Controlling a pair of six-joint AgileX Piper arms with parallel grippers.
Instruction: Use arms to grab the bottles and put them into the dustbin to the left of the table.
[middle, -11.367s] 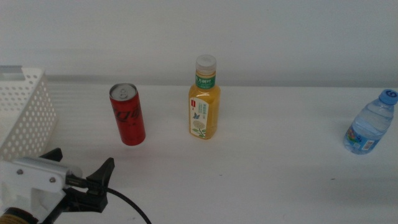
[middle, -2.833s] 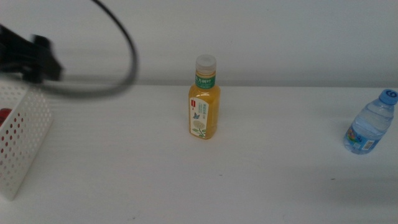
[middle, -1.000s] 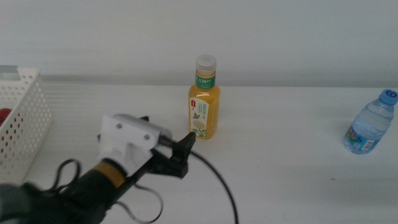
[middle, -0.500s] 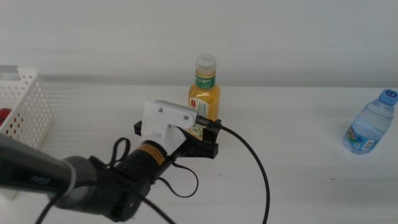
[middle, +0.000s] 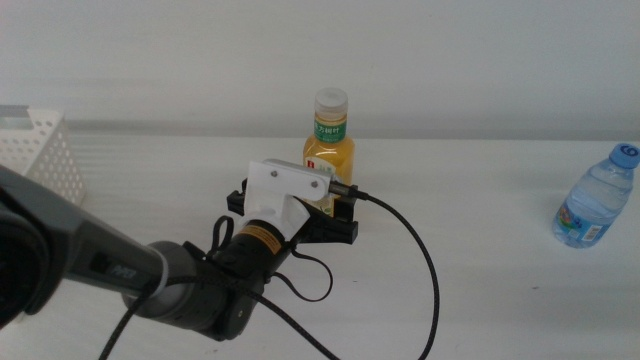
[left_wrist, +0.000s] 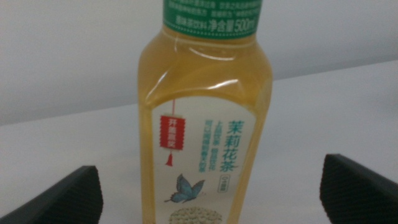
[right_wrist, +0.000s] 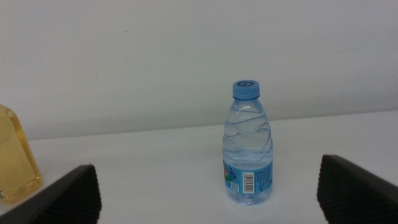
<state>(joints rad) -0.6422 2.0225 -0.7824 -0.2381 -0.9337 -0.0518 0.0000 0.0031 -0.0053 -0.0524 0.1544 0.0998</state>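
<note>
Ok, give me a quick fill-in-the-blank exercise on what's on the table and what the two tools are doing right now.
1. The left tool has its jaws open on either side of the ____ bottle.
2. The water bottle has a ____ cap.
3. The dustbin stands at the table's ____ side.
4. The right tool is open, facing the ____ bottle.

Missing words: juice; blue; left; water

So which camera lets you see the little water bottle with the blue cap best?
The right wrist view: the water bottle stands whole and near the middle there, between the right gripper's open jaws, cap to base. The middle view shows it small at the table's right edge, though whole. The left wrist view does not show it.
</note>
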